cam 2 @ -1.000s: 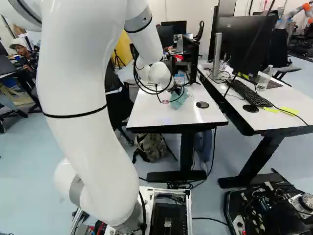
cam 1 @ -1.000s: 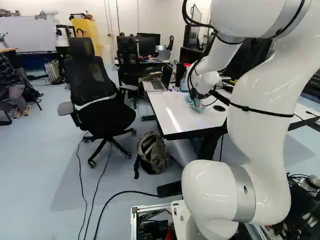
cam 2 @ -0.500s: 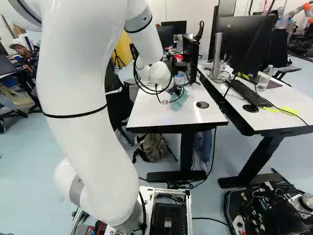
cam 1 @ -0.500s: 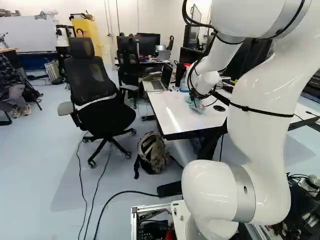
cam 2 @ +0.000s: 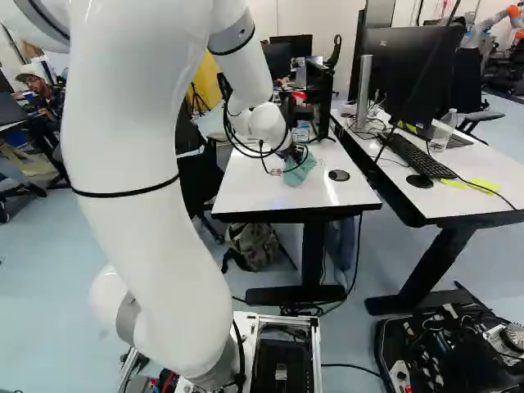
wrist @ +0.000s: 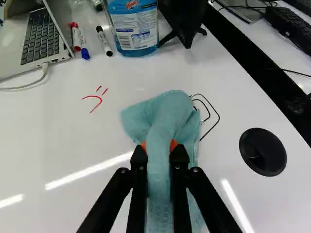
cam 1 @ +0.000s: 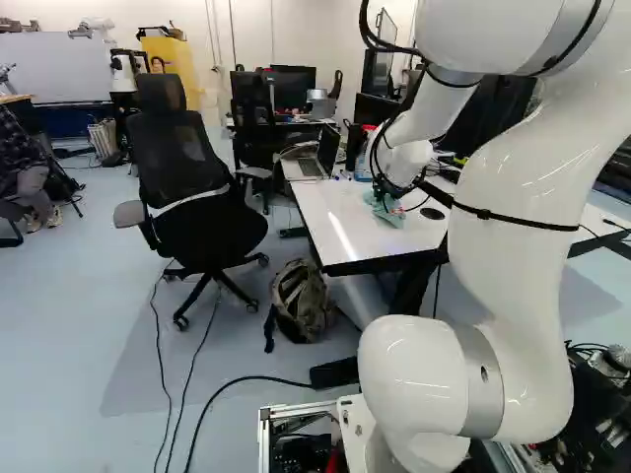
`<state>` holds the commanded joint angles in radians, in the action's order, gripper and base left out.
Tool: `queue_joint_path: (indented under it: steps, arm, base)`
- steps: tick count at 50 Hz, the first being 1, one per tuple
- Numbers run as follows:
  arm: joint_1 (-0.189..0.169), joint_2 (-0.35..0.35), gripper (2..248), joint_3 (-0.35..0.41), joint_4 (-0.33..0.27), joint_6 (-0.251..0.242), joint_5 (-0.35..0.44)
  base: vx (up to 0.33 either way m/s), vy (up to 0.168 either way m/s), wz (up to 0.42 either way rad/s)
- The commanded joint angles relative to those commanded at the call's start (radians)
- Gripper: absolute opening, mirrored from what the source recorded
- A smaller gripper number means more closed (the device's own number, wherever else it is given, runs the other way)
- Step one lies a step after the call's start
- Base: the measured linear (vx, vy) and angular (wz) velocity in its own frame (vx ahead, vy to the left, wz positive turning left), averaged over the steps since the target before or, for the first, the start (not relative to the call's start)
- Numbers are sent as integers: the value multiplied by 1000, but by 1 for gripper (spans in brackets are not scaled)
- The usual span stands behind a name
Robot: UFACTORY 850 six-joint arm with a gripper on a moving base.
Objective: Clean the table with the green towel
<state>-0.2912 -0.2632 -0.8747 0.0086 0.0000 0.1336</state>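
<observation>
gripper [wrist: 159, 150]: nearly closed, towel [wrist: 166, 114] pinched | towel: on table [wrist: 68, 145], partly over black marks [wrist: 218, 118] | risk: far bottle [wrist: 137, 36] knocked by overlong stroke; left red marks [wrist: 101, 100] missed by narrow one

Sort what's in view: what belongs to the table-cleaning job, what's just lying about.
For the job:
green towel, gripped in the hand
white table
red marks
black marks

Just lying about:
laptop
markers
blue bottle, though possibly cleaner
backpack
</observation>
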Motion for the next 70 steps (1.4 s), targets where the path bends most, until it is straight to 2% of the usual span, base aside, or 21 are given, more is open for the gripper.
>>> queue_joint_path:
  steps: [21, 37, 70]
  arm:
    - [0, 0, 53, 0, 0, 0, -43]
    - [-1, -5, 53, -6, 0, 0, -43]
    - [-21, -143, 53, -177, 0, 0, -43]
  base:
    - [0, 0, 0]
    - [0, 0, 0]
    - [0, 0, 0]
